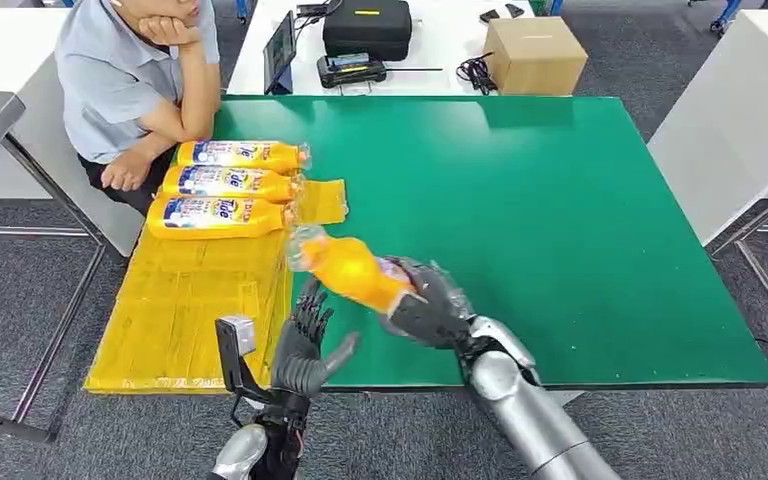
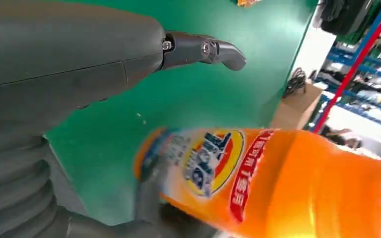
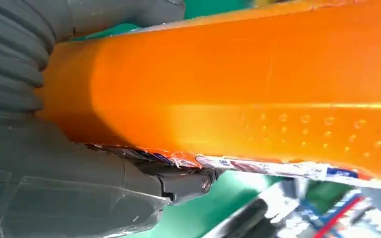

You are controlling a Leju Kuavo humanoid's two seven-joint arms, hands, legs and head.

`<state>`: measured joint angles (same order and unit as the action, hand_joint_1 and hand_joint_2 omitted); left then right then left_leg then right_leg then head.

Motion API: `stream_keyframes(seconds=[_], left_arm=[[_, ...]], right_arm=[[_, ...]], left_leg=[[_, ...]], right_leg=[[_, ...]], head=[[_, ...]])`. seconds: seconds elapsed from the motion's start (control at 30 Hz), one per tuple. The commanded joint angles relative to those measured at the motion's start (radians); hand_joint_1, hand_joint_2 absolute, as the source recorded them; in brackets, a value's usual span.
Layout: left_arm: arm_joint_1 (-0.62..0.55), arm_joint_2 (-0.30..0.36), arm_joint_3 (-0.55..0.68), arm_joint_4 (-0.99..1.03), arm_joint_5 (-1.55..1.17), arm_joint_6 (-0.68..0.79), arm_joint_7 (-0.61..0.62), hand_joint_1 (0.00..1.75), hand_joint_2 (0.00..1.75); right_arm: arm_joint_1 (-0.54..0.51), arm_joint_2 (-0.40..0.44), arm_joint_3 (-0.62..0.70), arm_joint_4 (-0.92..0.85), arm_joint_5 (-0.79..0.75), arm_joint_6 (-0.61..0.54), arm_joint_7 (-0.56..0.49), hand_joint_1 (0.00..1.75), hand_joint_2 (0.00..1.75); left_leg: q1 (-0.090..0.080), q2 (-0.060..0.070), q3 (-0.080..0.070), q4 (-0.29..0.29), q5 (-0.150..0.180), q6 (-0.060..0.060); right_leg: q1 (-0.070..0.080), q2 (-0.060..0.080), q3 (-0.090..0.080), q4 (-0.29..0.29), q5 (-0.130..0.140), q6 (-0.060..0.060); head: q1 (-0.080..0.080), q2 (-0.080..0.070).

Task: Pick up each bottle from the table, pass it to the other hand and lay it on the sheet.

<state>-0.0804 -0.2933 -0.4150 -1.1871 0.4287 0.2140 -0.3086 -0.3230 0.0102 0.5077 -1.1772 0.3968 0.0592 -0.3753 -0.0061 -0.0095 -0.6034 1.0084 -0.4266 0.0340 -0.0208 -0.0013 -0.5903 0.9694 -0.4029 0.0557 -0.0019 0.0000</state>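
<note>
My right hand (image 1: 428,303) grips an orange detergent bottle (image 1: 352,268) by its base end, holding it above the green table (image 1: 540,190) with the clear cap pointing toward the yellow sheet (image 1: 180,310). In the right wrist view the bottle (image 3: 258,94) lies across the palm under my right hand's fingers (image 3: 188,183). My left hand (image 1: 305,345) is open just below the bottle, fingers spread upward and not touching it. From the left wrist, the labelled bottle (image 2: 278,183) shows close beyond one of that hand's fingers (image 2: 203,49). Three matching bottles (image 1: 225,185) lie side by side on the sheet's far end.
A person (image 1: 140,70) sits at the table's far left corner, one hand near the sheet. Behind the green table stand a cardboard box (image 1: 535,52), a black case (image 1: 367,25) and a tablet (image 1: 280,50). A white table (image 1: 740,110) stands to the right.
</note>
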Motion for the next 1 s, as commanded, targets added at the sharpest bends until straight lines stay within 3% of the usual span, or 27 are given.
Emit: stream_keyframes(seconds=[0.03, 0.8, 0.83, 0.87, 0.93, 0.97, 1.0], left_arm=[[-0.083, 0.018, -0.026, 0.03, 0.026, 0.009, -0.055, 0.0, 1.75], [-0.087, 0.041, -0.049, -0.057, 0.009, -0.019, -0.092, 0.0, 1.75], [-0.092, 0.038, -0.047, -0.048, 0.006, -0.01, -0.096, 0.77, 1.75], [-0.097, 0.037, -0.046, -0.043, -0.014, 0.008, -0.12, 1.75, 1.75], [-0.103, 0.028, -0.037, -0.039, -0.017, 0.027, -0.13, 1.75, 1.75], [-0.104, 0.025, -0.033, -0.043, -0.031, 0.047, -0.149, 1.75, 1.75], [-0.107, 0.027, -0.037, -0.049, -0.057, 0.073, -0.166, 1.75, 1.75]], right_arm=[[0.001, 0.061, 0.134, 0.069, -0.034, -0.057, -0.034, 1.75, 1.75], [-0.001, 0.075, 0.172, 0.164, -0.067, -0.046, -0.049, 1.75, 1.75], [-0.005, 0.074, 0.173, 0.164, -0.067, -0.046, -0.049, 1.75, 1.75], [-0.011, 0.073, 0.177, 0.16, -0.066, -0.041, -0.049, 1.75, 1.75], [-0.014, 0.071, 0.18, 0.153, -0.067, -0.035, -0.047, 1.75, 1.75], [-0.013, 0.069, 0.18, 0.15, -0.073, -0.027, -0.044, 1.43, 1.75], [-0.009, 0.069, 0.175, 0.148, -0.088, -0.015, -0.036, 0.58, 1.75]], left_leg=[[0.002, 0.003, 0.004, 0.0, -0.002, -0.003], [0.001, 0.001, 0.002, 0.0, -0.002, -0.002], [0.001, 0.001, 0.001, 0.0, -0.001, -0.001], [0.001, 0.0, 0.001, 0.0, -0.001, -0.001], [0.001, 0.0, 0.001, 0.0, -0.001, -0.002], [0.002, 0.001, 0.004, 0.001, -0.003, -0.003], [0.002, 0.001, 0.003, 0.0, -0.002, -0.003]], right_leg=[[0.002, 0.002, 0.003, 0.0, -0.001, -0.003], [0.002, 0.0, 0.002, -0.001, -0.001, -0.002], [0.001, 0.0, 0.001, -0.001, 0.0, -0.002], [0.001, 0.0, 0.001, -0.001, -0.001, -0.002], [0.001, -0.001, 0.002, -0.001, -0.001, -0.002], [0.003, 0.0, 0.004, 0.0, -0.002, -0.004], [0.002, 0.0, 0.003, 0.0, -0.002, -0.003]], head=[[0.0, 0.0], [0.0, 0.0], [0.0, 0.0], [0.0, 0.0], [0.0, 0.0], [0.0, 0.0], [0.0, 0.0]])
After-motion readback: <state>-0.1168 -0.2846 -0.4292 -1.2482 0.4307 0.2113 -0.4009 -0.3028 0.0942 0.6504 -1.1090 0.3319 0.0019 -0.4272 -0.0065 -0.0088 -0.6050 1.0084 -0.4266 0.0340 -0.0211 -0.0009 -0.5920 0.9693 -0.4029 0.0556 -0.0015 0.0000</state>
